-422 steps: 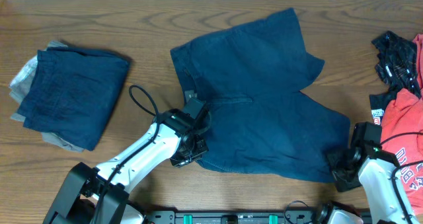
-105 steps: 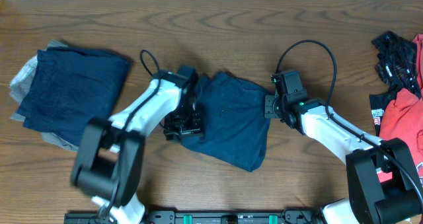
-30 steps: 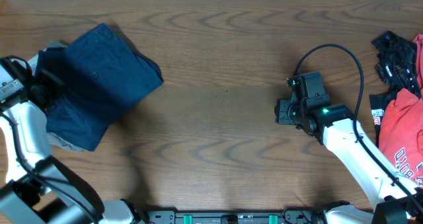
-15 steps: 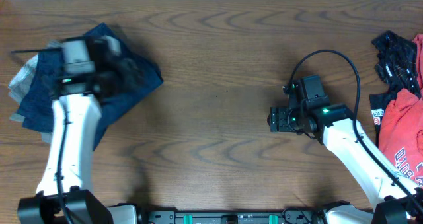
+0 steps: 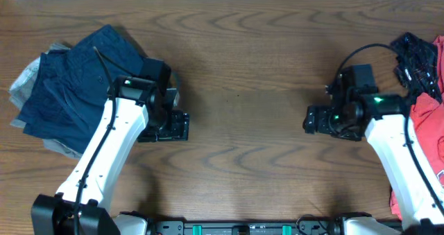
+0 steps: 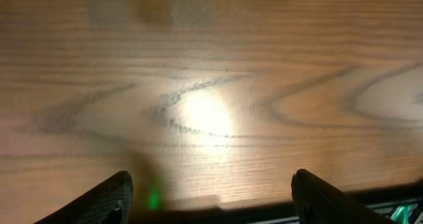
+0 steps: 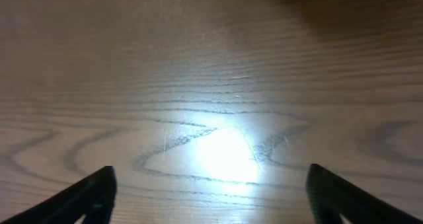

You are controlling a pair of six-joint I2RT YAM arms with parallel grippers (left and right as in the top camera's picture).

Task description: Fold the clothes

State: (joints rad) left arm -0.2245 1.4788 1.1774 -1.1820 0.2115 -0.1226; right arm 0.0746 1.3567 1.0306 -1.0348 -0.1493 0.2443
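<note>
Folded navy shorts [image 5: 83, 82] lay atop the stack [image 5: 26, 79] at the left of the table [image 5: 243, 62]. L gripper [image 6: 211, 181] and R gripper [image 7: 210, 176] hovered over the wood, fingers spread wide, holding nothing. Unfolded clothes [image 5: 420, 68] sat far right.

L arm [image 5: 97, 159] is showing white link shells w/ black joint housings; thin black L cable [image 5: 103, 67] is running off at 11 o'clock. R arm [image 5: 399, 155] is carrying the same finish; black R cable [image 5: 354, 53] is arching at 12 o'clock, green LED [image 5: 377, 100] is glowing. L gripper [image 6: 213, 201] and R gripper [image 7: 211, 194]: matte black fingertips are showing at 7 and 5 o'clock.
</note>
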